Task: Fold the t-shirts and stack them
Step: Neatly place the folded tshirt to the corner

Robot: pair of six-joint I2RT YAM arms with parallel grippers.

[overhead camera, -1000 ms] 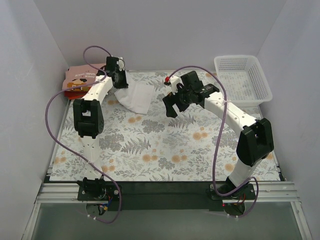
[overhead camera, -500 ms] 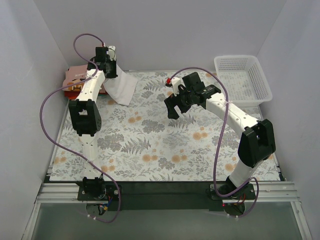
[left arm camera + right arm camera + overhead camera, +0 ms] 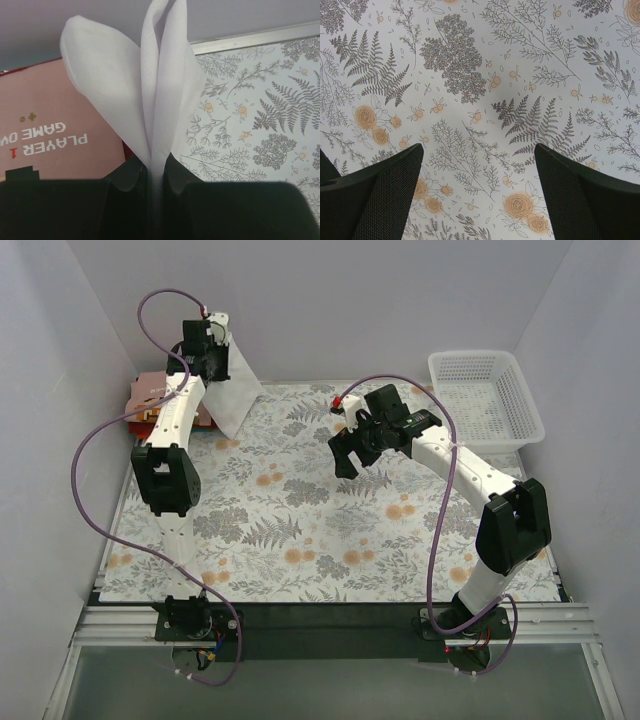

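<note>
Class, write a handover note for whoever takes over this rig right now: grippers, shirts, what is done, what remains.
Left gripper: shut on the white t-shirt, which hangs from it near the far-left corner.
Right gripper: open, empty, above the floral mat.
Done: the pink printed shirt lies folded flat at far left.
Left: the white t-shirt is not yet on that pile; it probably goes on top next.

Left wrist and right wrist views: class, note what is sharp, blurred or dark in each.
Left wrist view: white t-shirt evenly lit, soft-edged; left gripper dark, blurred; print on pink t-shirt legible. Right wrist view: floral tablecloth sharp, no glare; right gripper dark.
</note>
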